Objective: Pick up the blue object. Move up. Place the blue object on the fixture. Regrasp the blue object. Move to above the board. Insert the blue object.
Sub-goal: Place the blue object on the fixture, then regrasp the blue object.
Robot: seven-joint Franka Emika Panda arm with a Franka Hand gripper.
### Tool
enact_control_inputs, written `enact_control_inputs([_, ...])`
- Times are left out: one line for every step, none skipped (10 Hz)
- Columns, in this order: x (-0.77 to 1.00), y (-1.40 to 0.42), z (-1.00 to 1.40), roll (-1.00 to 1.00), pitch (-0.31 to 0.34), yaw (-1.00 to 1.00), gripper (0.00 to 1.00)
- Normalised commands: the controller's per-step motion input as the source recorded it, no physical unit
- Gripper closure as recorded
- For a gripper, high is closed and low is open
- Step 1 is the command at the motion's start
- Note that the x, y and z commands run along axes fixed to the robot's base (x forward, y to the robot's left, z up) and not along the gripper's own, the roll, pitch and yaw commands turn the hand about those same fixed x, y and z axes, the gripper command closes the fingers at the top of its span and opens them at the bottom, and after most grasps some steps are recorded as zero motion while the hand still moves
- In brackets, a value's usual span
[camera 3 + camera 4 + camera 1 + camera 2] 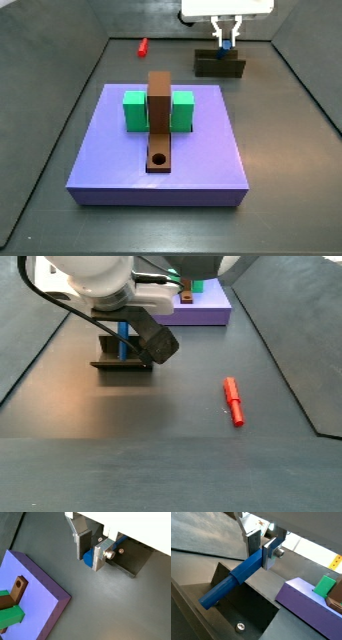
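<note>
My gripper (pixel 225 38) is at the back of the floor, directly above the fixture (pixel 221 65). It is shut on the upper end of the blue object (pixel 225 44), which hangs at a slant. In both wrist views the blue object (pixel 232 582) sits between the silver fingers (pixel 253 546), and in a wrist view I see it end-on (pixel 87 558). Its lower end reaches down into the fixture's recess (pixel 244 609). In a side view the blue object (pixel 124 340) stands over the fixture (pixel 122 363). The purple board (pixel 160 155) with a green block (pixel 135 110) and a brown bar (pixel 159 120) lies apart from the gripper.
A red peg (pixel 143 47) lies on the floor at the back, also in a side view (pixel 234 401). The board's corner (pixel 30 597) shows in a wrist view. Raised walls (pixel 301 90) border the dark floor.
</note>
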Motion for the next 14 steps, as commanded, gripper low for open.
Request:
enact_control_inputs([0.00,0.00,-0.13,0.07,0.000,0.00,1.00])
enact_control_inputs([0.00,0.00,-0.16,0.01,0.000,0.00,1.00])
enact_control_inputs([0.00,0.00,-0.16,0.02,0.000,0.00,1.00])
enact_control_inputs([0.00,0.00,-0.18,0.03,0.000,0.00,1.00])
enact_control_inputs([0.00,0.01,-0.19,0.05,0.000,0.00,1.00])
enact_control_inputs([0.00,0.02,-0.17,0.12,0.000,0.00,1.00])
enact_control_inputs([0.00,0.00,-0.05,0.19,0.000,0.00,1.00])
enact_control_inputs([0.00,0.00,0.00,0.00,0.000,0.00,1.00])
enact_control_inputs([0.00,0.00,0.00,0.00,0.000,0.00,0.00])
enact_control_inputs([0.00,0.00,0.34,0.00,0.026,0.00,0.00])
enact_control_inputs([0.00,0.00,0.60,0.04,0.000,0.00,0.00])
enact_control_inputs([0.00,0.00,0.70,0.00,0.000,0.00,0.00])
enact_control_inputs([0.00,-0.01,0.74,0.06,0.000,0.00,0.00])
enact_control_inputs([0.00,-0.07,0.64,0.13,0.000,0.00,0.00])
